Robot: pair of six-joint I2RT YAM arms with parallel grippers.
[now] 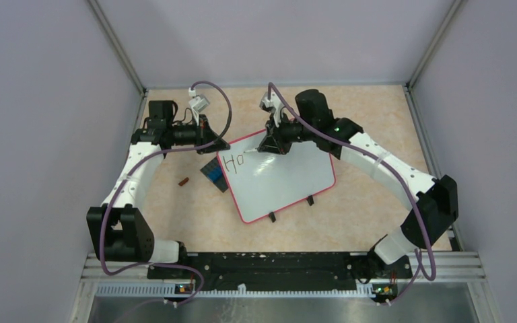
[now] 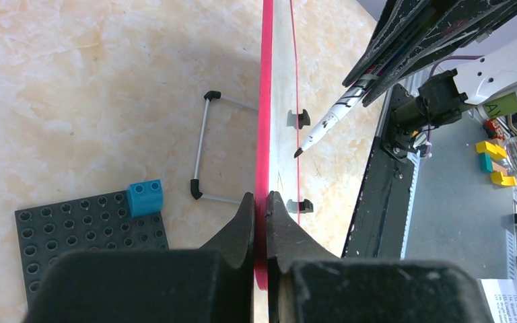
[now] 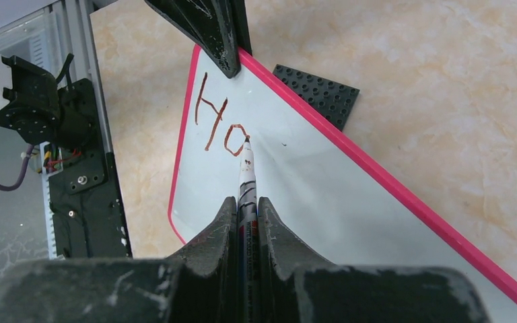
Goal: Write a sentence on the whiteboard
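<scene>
- Top external view: whiteboard (image 1: pixel 289 185) stands propped at a slant on the counter (image 1: pixel 370 222), centre frame, skewed to the counter's edges.
- Left end effector (image 2: pixel 261 202): closed tight on the board's pink rim at its upper-left corner; likely pinning it so strokes don't push it.
- Right end effector (image 3: pixel 246 202): closed on the marker (image 3: pixel 248 176), barrel along the fingers, tip forward for writing.
- Sentence (image 3: pixel 217 124): only "Ho" written, upper left of the right wrist frame; marker tip meets the "o", just ahead of the fingers.

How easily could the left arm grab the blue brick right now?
Probably not: the left gripper is shut on the edge of the whiteboard and must let go first, though the blue brick sits uncovered nearby.
</scene>
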